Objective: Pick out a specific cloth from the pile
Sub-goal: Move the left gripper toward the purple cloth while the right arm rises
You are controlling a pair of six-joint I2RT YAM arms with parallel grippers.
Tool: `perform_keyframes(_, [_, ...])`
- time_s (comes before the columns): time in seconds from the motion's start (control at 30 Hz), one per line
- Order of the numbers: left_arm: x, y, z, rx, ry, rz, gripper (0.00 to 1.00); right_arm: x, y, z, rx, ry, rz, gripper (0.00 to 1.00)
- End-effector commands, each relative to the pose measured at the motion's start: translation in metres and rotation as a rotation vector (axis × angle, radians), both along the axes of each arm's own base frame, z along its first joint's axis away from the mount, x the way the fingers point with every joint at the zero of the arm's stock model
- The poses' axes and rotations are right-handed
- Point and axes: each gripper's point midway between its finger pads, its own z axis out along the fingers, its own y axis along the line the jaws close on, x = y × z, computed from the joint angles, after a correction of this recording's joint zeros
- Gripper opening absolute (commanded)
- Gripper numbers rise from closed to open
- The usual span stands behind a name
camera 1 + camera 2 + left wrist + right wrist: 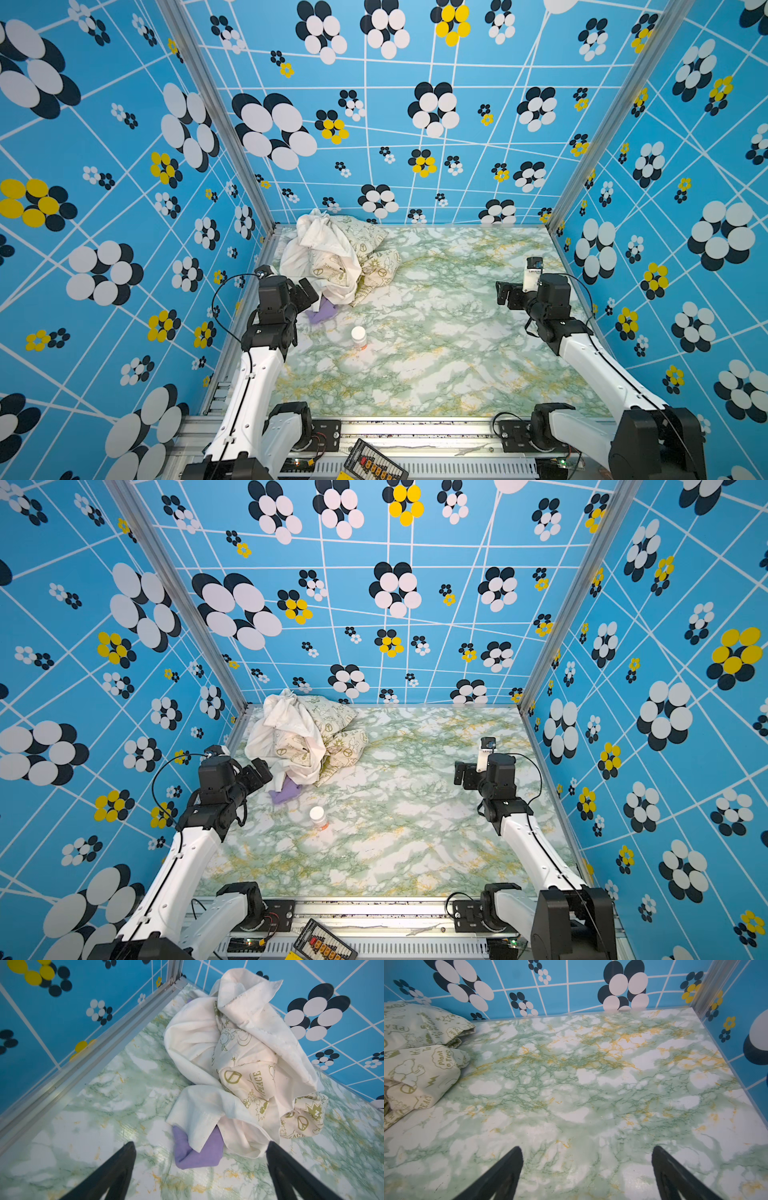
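The left claw [200, 1145], spread wide, faces the purple cloth [187, 1157] just ahead (poking from under the pile [207, 1043]). The right claw [587, 1149], likewise spread, lies farther.

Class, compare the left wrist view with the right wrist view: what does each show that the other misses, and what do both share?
Left wrist only: the lavender cloth poking out from under the plain white cloth, just ahead of the open left tool. Right wrist only: a "plant a tree" print and the open right tool over bare marbled table. Both: the cream green-printed cloth, that table and the blue flowered walls.
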Motion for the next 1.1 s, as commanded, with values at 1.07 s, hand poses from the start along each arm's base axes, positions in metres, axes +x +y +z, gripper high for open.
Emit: perform_keyframes(1.07, [0.0, -0.006, -0.076, -0.747, 0.244, 0.234, 0.85, -0.025, 0.053, 0.016, 0.165, -0.051, 0.256, 0.99])
